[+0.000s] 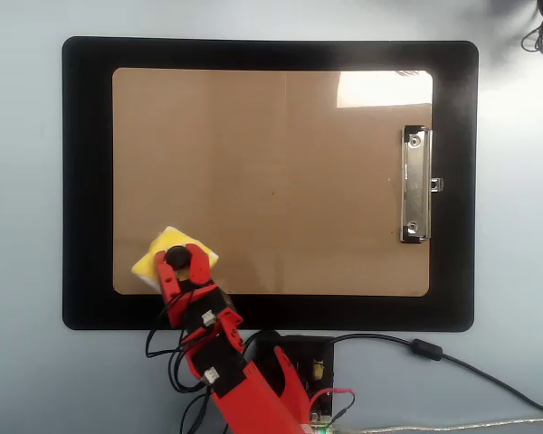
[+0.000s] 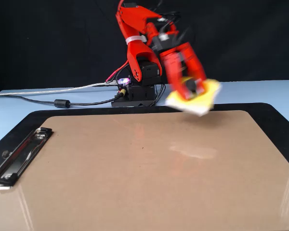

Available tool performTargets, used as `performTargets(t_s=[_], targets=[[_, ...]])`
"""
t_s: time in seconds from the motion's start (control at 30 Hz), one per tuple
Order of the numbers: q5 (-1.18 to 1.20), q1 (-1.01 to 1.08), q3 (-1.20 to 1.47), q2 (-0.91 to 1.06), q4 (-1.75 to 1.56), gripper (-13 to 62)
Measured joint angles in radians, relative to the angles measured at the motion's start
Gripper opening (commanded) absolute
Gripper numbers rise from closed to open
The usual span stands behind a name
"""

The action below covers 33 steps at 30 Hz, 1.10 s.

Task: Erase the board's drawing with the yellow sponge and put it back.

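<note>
One gripper (image 1: 183, 264), closed on the black knob of the yellow sponge (image 1: 154, 258), which hangs lifted clear of the board (image 1: 271, 136) in the fixed view, tilted and motion-blurred. Overhead, the sponge sits over the board's lower-left corner, just short of the edge toward the black mat (image 1: 86, 181). A tiny dark speck (image 1: 272, 192) near the board's centre shows overhead and again in the fixed view; it may be what is left of the drawing, too small to be sure. Judgement: the wipe is finished or nearly so, and the step in hand is carrying the sponge off to be set down. To do it well: keep the grip firm on the knob, level the sponge before lowering, set it flat and only then open, clear of the board face so nothing smears. If the speck is ink, one more pass over the centre would be needed first. Around: silver clip (image 1: 415, 185) on the board's right edge overhead, well apart from the sponge; cables (image 2: 53, 91) and the arm base (image 2: 137, 94) on the blue worktop (image 1: 23, 380) behind the mat. Nothing stands in the path; the cables near the base are the only snag risk.
</note>
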Motion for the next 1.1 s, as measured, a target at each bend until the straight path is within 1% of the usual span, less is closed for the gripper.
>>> performTargets(t_s=[0.13,0.37,0.57,0.77,0.87,0.9,1.0,1.03,1.1], targets=[[-0.064,-0.186,-0.146,-0.153,-0.002,-8.2],[-0.041,-0.334,-0.249,-0.324,-0.002,-8.2],[0.268,-0.344,-0.249,-0.351,-0.003,-8.3],[0.437,-0.344,-0.249,-0.351,-0.026,-8.2],[0.483,-0.344,-0.199,-0.367,-0.170,-7.2],[0.486,-0.345,-0.170,-0.368,-0.212,-3.4],[0.488,-0.344,-0.066,-0.368,-0.334,18.0],[0.488,-0.344,-0.051,-0.367,-0.362,23.9],[0.489,-0.344,-0.026,-0.367,-0.425,28.7]])
